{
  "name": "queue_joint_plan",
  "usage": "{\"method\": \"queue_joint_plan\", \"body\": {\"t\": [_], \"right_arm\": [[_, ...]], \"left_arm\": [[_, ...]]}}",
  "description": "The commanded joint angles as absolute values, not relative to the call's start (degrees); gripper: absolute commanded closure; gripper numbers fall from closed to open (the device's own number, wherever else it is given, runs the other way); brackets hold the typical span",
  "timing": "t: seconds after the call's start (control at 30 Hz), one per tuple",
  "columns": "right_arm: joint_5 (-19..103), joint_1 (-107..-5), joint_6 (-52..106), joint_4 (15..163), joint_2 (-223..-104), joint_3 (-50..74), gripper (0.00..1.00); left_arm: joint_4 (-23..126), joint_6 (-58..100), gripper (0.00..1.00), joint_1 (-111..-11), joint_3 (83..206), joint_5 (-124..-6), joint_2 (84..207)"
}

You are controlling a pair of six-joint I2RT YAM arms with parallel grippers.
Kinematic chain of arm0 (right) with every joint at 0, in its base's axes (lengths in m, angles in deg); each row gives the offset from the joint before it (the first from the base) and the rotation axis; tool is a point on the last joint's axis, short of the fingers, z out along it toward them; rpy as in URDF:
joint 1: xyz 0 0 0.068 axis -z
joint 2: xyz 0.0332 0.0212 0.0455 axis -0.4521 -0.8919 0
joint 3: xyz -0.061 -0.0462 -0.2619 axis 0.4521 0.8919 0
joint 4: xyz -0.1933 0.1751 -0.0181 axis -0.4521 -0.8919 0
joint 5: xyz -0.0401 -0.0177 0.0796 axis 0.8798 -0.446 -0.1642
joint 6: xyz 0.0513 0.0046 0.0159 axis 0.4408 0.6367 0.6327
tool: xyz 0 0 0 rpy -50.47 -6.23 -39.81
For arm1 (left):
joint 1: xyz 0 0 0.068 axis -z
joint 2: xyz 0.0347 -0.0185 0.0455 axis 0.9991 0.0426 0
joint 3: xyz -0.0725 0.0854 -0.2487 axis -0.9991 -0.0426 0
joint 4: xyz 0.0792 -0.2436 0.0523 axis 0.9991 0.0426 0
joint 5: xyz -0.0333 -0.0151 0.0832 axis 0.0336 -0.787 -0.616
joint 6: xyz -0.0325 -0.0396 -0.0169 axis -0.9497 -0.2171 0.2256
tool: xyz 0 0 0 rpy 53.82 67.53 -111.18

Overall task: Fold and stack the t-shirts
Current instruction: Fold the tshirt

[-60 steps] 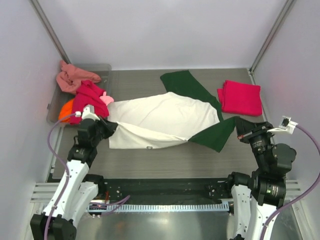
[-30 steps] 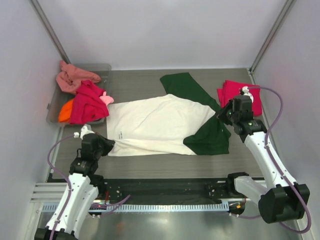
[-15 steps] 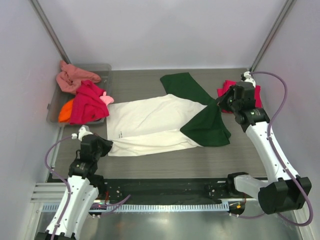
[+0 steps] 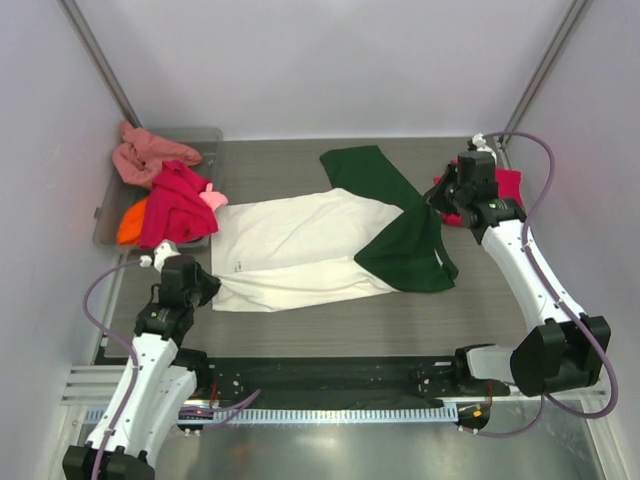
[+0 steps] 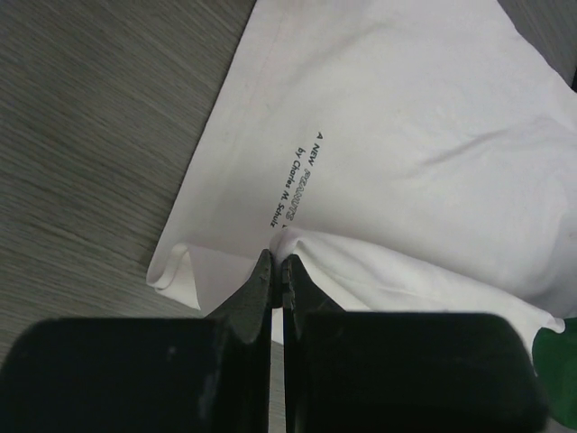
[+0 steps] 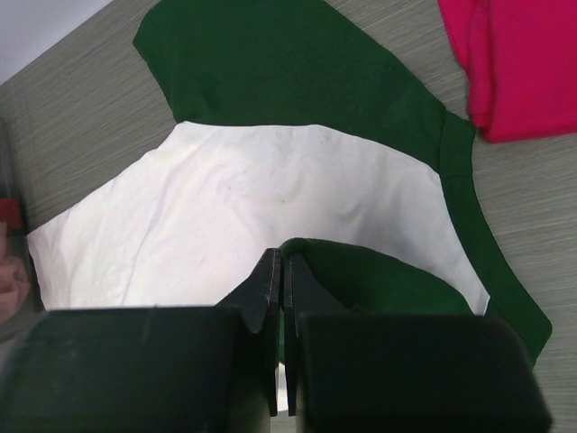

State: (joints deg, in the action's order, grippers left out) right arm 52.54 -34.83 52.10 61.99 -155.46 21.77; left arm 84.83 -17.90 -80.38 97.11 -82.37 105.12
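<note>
On the grey wood-grain desk (image 4: 270, 170), enclosed by pale wall panels (image 4: 330, 70), the left end effector (image 5: 278, 269) pinches the cream-white t-shirt (image 4: 300, 245) at its hem. The right end effector (image 6: 281, 271) pinches its green sleeve (image 6: 370, 280), and the folded crimson t-shirt (image 6: 514, 63) lies just beyond, to its right.

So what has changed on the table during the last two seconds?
The right end effector, shut on the green sleeve, swung it from the near right towards the far side, folding it onto the cream-white shirt. The left end effector drew the white hem nearer. The crimson shirt and the tray pile stayed put.
</note>
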Motion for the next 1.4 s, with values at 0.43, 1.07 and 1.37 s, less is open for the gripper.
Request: {"method": "queue_joint_plan", "body": {"t": [0.43,1.07,1.37], "right_arm": [[53.8,-35.23,50.61,65.45,-151.46,18.46,0.99],[47.21,-35.32,51.32,59.74,-135.18,28.48,0.99],[47.64,-35.58,50.09,61.76,-143.35,24.27,0.99]], "left_arm": [[85.66,-14.96,1.0,-80.35,103.5,-81.53,108.05],[95.85,-24.72,0.99,-79.82,102.96,-81.78,99.25],[90.15,-20.24,0.98,-79.91,102.53,-83.03,105.57]]}}
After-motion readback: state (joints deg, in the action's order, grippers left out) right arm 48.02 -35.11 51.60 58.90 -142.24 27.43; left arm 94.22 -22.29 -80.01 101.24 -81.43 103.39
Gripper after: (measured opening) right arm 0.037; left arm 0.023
